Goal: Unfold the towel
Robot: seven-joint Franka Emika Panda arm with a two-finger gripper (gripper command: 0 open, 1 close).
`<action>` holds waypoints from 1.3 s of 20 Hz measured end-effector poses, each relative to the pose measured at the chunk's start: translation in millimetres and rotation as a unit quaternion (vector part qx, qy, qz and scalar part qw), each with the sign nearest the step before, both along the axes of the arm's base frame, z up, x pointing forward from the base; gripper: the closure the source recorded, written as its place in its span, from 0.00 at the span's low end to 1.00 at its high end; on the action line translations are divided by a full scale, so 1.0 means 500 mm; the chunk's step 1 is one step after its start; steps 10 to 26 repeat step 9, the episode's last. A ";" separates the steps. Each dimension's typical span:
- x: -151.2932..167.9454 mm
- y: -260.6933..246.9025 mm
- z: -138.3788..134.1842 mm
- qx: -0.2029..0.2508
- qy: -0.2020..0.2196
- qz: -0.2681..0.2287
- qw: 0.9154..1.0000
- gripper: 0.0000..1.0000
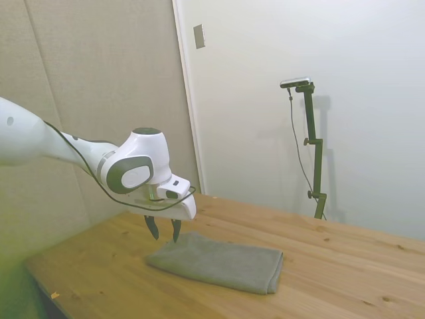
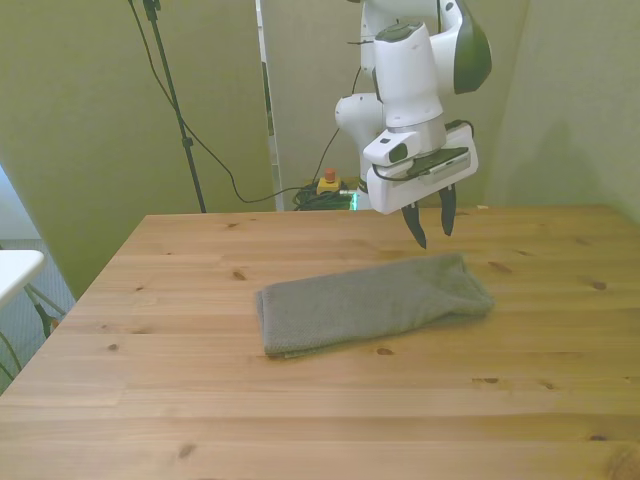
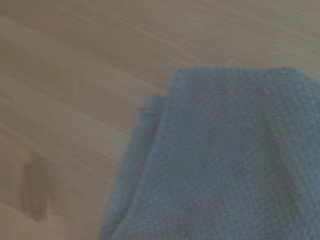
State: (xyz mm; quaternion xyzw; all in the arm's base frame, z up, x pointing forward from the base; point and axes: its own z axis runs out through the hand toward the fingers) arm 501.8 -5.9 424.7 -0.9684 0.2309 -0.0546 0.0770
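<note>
The towel (image 2: 372,302) lies folded on the wooden table (image 2: 200,400), a long flat bundle set slantwise near the middle, with one end toward the front view's right and the other toward the front view's left. The tool (image 2: 430,222) hangs in the air above the end at the front view's right, its two dark fingers pointing down, spread a little apart and holding nothing; one fingertip overlaps the edge of the cloth in the side view. The wrist view looks down on a corner of the towel (image 3: 225,160), where a lower layer's edge peeks out from beneath the upper layer. That detail matters for what could go wrong: if the tool comes down and closes on every layer at once, lifting will only drag the whole bundle across the table instead of opening it. If it lands too far past the edge it may pinch bare wood or nothing at all, and terry cloth is soft enough to slip from a shallow grip. Pressing too hard into the table is another risk, as the fingers point steeply down.
</note>
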 end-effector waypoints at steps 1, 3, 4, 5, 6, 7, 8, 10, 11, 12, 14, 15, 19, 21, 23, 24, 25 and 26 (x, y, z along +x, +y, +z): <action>-0.005 0.010 0.003 -0.014 0.002 -0.018 1.000 0.00; -0.027 0.035 0.018 -0.036 -0.001 -0.055 0.998 0.00; -0.043 0.051 0.027 -0.045 -0.004 -0.075 0.996 0.00; -0.061 0.070 0.034 -0.052 -0.008 -0.094 0.994 0.00; -0.084 0.093 0.037 -0.062 -0.011 -0.115 0.991 0.00; -0.107 0.115 0.038 -0.071 -0.015 -0.136 0.988 0.00; -0.132 0.140 0.035 -0.079 -0.018 -0.158 0.984 0.00; -0.152 0.160 0.033 -0.089 -0.022 -0.177 0.980 0.00; -0.152 0.160 0.033 -0.089 -0.022 -0.177 0.980 0.00; -0.152 0.160 0.033 -0.089 -0.022 -0.177 0.980 0.00; -0.152 0.160 0.033 -0.089 -0.022 -0.177 0.980 0.00; -0.152 0.160 0.033 -0.089 -0.022 -0.177 0.980 0.00; -0.152 0.160 0.033 -0.089 -0.022 -0.177 0.980 0.00; -0.152 0.160 0.033 -0.089 -0.022 -0.177 0.980 0.00; -0.152 0.160 0.033 -0.089 -0.022 -0.177 0.980 0.00; -0.152 0.160 0.033 -0.089 -0.022 -0.177 0.980 0.00; -0.152 0.160 0.033 -0.089 -0.022 -0.177 0.980 0.00; -0.152 0.160 0.033 -0.089 -0.022 -0.177 0.980 0.00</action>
